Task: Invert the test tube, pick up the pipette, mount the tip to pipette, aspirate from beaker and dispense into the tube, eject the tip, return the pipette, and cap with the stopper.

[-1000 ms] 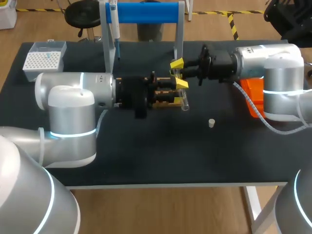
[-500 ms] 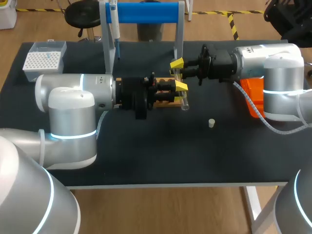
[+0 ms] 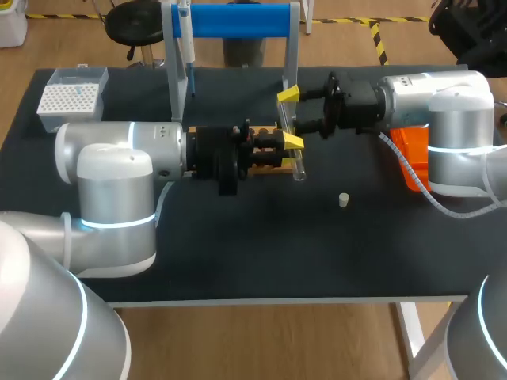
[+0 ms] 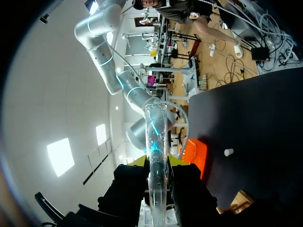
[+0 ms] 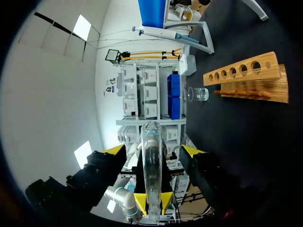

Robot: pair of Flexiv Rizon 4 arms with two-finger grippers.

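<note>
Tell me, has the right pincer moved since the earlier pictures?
Yes. The right pincer opened: its far fingertip shifted toward the table's far edge, along the stand post, off the test tube.

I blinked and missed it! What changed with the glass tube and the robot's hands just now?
The right gripper spread its fingers wider, away from the test tube. The left gripper closed on it, and the stopper did not move.
</note>
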